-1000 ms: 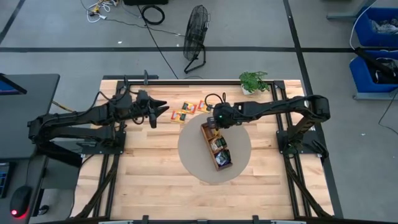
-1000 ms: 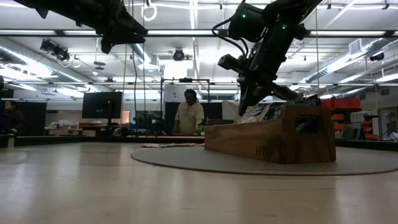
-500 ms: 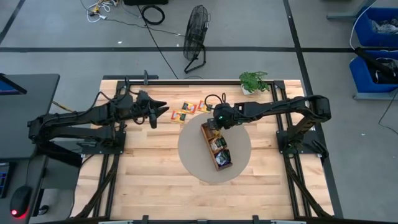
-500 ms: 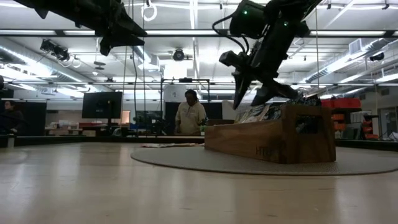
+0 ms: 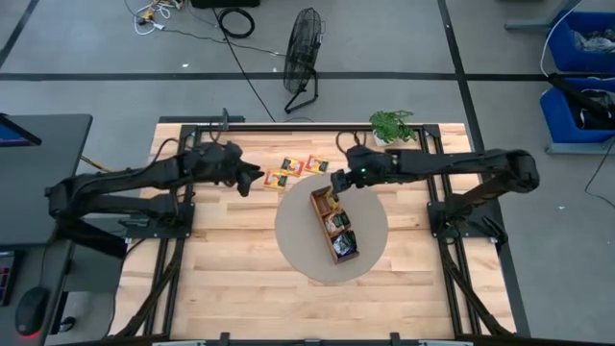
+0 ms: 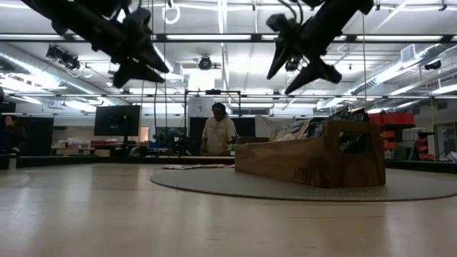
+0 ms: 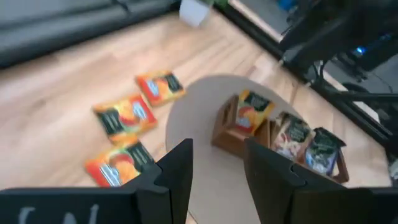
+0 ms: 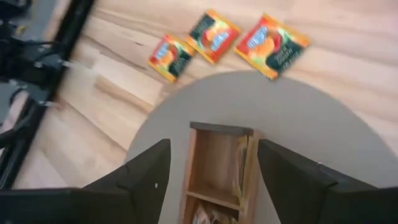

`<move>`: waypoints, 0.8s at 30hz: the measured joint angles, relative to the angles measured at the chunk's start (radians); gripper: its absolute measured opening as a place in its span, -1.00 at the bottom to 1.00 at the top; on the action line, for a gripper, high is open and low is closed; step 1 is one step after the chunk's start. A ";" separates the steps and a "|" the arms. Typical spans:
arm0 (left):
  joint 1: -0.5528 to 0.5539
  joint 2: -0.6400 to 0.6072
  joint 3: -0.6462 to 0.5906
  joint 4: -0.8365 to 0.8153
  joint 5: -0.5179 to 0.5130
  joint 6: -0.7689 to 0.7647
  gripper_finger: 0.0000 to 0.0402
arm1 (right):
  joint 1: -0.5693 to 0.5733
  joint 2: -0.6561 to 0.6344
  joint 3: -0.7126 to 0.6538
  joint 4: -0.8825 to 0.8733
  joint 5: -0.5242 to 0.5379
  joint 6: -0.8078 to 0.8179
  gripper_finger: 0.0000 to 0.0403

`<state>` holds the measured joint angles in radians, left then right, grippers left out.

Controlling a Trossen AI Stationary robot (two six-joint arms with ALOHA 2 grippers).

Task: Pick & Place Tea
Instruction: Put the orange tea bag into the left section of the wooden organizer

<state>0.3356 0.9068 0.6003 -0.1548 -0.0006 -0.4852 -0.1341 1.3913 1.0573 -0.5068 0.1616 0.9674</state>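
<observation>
Your right pincer (image 5: 333, 183) hangs wide open and empty above the far end of the wooden compartment tray (image 5: 333, 226), which lies on the round mat (image 5: 370, 216) with its long axis running from far-left to near-right. Your left pincer (image 5: 258, 176) hovers over the bare desk (image 5: 221, 279) left of the mat, its fingers (image 7: 177, 171) parted to a middling gap with nothing between them.

Three orange-yellow tea sachets (image 5: 296, 169) lie flat on the desk just beyond the far-left edge of the mat, between the two pincers. The leftmost sachet sits just right of the left pincer, so that arm looks the nearer; the rightmost lies just left of and a little beyond the right pincer. In the left wrist view the three sachets (image 7: 134, 134) lie in a loose row, close but apart.

The tray's farthest compartment holds one orange-yellow sachet (image 7: 252, 112) standing on edge; the compartments nearer you hold darker sachets (image 7: 308, 146), also upright.

The loose sachets lie flat on the wood, so a grasp probably needs a low approach at an edge.
</observation>
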 joint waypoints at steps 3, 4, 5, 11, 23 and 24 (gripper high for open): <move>0.052 0.066 0.000 0.007 0.072 -0.036 -0.28 | 0.000 -0.048 0.000 0.000 0.018 -0.022 0.23; 0.073 0.086 0.000 0.007 0.108 -0.051 -0.27 | 0.000 -0.061 0.000 0.003 0.014 -0.042 0.23; 0.097 0.108 0.000 0.016 0.151 -0.062 -0.25 | 0.000 -0.076 0.000 0.010 0.005 -0.061 0.23; 0.242 0.253 0.000 0.076 0.412 -0.137 0.01 | 0.000 -0.134 0.000 0.012 0.014 -0.086 0.22; 0.402 0.567 0.065 0.151 0.419 -0.005 0.41 | 0.000 -0.141 0.000 0.001 -0.014 -0.101 0.22; 0.405 0.599 0.084 0.154 0.419 0.002 0.40 | 0.000 -0.141 0.000 -0.004 -0.019 -0.105 0.22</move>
<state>0.7406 1.5056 0.6843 -0.0005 0.4187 -0.4832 -0.1341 1.2507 1.0576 -0.5111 0.1428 0.8628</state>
